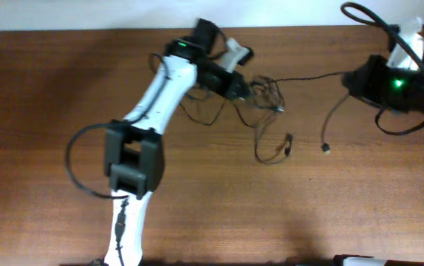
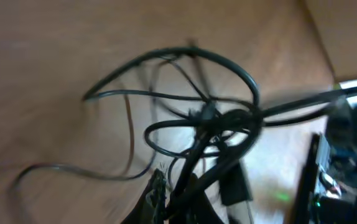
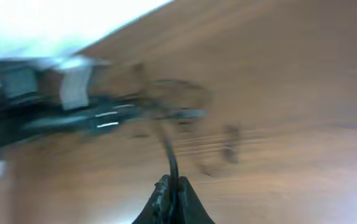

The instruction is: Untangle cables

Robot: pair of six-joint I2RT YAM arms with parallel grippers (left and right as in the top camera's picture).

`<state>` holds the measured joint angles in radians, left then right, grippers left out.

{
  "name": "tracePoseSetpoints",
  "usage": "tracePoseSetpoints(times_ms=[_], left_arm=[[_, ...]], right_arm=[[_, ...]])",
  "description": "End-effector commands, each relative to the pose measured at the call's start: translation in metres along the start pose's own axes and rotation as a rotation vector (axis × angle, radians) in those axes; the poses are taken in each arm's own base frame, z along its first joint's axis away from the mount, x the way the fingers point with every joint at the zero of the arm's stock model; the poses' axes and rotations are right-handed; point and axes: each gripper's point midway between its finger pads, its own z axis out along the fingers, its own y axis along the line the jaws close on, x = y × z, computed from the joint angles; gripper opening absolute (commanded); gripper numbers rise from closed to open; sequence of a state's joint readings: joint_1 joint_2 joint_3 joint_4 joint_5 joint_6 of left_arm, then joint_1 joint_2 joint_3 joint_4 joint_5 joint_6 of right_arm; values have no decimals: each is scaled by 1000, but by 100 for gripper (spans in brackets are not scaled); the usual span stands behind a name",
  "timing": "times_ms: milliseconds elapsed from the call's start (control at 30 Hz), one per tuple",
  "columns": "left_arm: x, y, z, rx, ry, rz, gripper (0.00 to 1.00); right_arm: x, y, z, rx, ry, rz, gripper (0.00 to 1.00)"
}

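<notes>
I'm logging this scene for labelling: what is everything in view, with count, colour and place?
table: one, brown wood, fills the overhead view.
cables: several, count unclear, thin black, tangled at upper centre, one strand running right.
plug ends: two visible, dark and silvery, loose below the tangle.
left arm: one, white and black, from the bottom edge; left gripper shut on cables.
right arm: one, mostly black, upper right; right gripper shut on cables.

Cables on table, bunched right at left gripper; one strand runs across to right gripper.
</notes>
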<state>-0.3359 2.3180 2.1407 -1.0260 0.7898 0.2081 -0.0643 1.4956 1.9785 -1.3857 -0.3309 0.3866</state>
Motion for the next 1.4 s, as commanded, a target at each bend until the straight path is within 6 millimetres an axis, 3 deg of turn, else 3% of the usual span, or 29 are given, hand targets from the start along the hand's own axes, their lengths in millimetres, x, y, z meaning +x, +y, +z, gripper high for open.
tracePoseSetpoints(times_ms=[0, 100, 200, 233, 267, 333, 433, 467, 633, 800, 1067, 1233, 1367], left_arm=[[-19, -2, -71, -148, -93, 8, 0], [-23, -13, -101, -174, -131, 17, 0], [-27, -25, -113, -181, -156, 39, 0], [-29, -29, -117, -182, -163, 47, 0], [-30, -33, -120, -184, -170, 56, 0], [-32, -38, -125, -186, -182, 66, 0], [-32, -43, -125, -161, -186, 69, 0], [-33, -47, -125, -140, -189, 71, 0], [-35, -71, -128, -28, -210, 88, 0], [-31, -94, -142, 2, -219, 96, 0], [-22, -136, -161, 112, -227, 100, 0], [-18, -137, -158, 111, -210, 86, 0], [-13, -129, -154, 58, -184, 69, 0]], right_arm=[[-19, -68, -11, 347, -98, 60, 4], [-12, -84, 8, 393, -4, 80, 4], [-3, -84, 28, 365, 88, 75, 4], [-1, -80, 36, 332, 124, 50, 10], [3, -74, 45, 282, 169, 21, 24], [8, -63, 57, 194, 223, -29, 58], [8, -37, 59, 32, 232, -127, 84], [7, -27, 59, -28, 228, -155, 86], [0, 6, 67, -143, 187, -232, 86], [-1, 36, 83, -182, 160, -300, 84], [8, 57, 133, -187, 210, -326, 80], [5, 69, 138, -247, 205, -310, 77], [2, 68, 138, -242, 197, -280, 75]])
